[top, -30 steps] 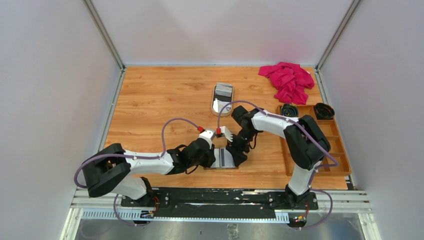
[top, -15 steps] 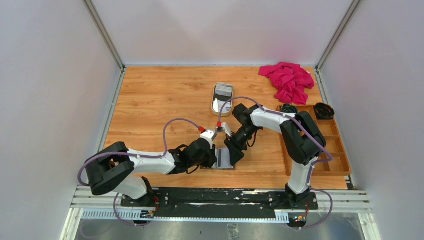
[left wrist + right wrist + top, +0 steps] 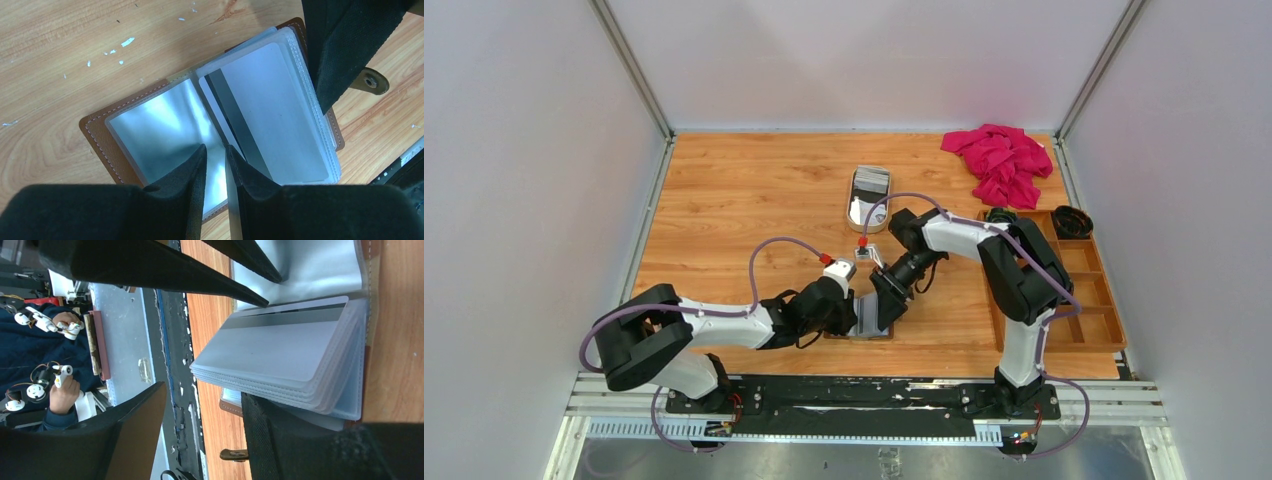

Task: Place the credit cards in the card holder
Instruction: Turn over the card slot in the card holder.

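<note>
1. Wood table [image 3: 744,200], grey walls; cloth [image 3: 999,160] far right, tray [image 3: 848,208] of cards [image 3: 871,181] mid-table, box [image 3: 1089,325] right.
2. Holder [image 3: 97,135] open near front edge, one card [image 3: 280,115] sleeved.
3. Left gripper [image 3: 215,152] nearly closed, grip unclear; right gripper [image 3: 202,390] agape around sleeves.

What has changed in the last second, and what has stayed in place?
The right hand moved left, farther over the holder and closer to the left hand. Nothing was taken or let go. The left hand stayed put; the holder slid slightly left.

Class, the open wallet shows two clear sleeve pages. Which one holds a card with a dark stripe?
The page beside the snap tab holds the white striped card; the other page looks empty and shiny.
</note>
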`<action>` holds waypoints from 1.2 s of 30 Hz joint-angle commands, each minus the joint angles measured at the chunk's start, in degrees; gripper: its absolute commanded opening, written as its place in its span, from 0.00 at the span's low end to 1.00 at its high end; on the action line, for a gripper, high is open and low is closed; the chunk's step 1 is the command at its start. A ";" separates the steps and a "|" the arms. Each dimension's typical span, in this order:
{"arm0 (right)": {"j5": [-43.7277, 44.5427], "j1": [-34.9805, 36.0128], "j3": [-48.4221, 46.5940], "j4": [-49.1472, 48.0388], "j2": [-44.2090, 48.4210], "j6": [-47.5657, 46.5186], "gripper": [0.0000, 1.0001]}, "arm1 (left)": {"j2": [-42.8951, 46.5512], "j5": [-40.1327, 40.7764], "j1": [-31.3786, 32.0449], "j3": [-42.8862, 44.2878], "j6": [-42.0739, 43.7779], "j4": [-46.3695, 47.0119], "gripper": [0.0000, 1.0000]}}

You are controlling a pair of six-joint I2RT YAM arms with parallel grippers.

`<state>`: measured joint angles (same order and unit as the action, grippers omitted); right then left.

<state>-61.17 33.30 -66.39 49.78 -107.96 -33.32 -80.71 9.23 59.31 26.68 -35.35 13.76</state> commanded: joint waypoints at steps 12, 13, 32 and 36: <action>-7.07 -0.61 -3.13 0.01 -2.16 2.89 0.61 | 3.71 -0.89 -0.60 -1.91 -1.40 -0.84 0.31; -7.23 -0.63 -3.54 -0.11 -2.55 3.25 0.61 | 4.41 -1.15 -0.76 -2.08 -1.53 -0.82 0.32; -16.86 -0.42 -6.82 -2.93 -7.71 8.45 0.61 | 12.49 -9.85 -5.93 -9.76 -6.58 9.96 0.92; -17.90 -0.09 -6.90 -3.02 -8.42 8.60 0.60 | 11.97 -10.80 -6.39 -10.39 -7.88 12.54 0.95</action>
<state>-75.48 33.30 -72.23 46.26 -115.07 -25.28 -68.12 0.21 53.67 17.50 -41.69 21.65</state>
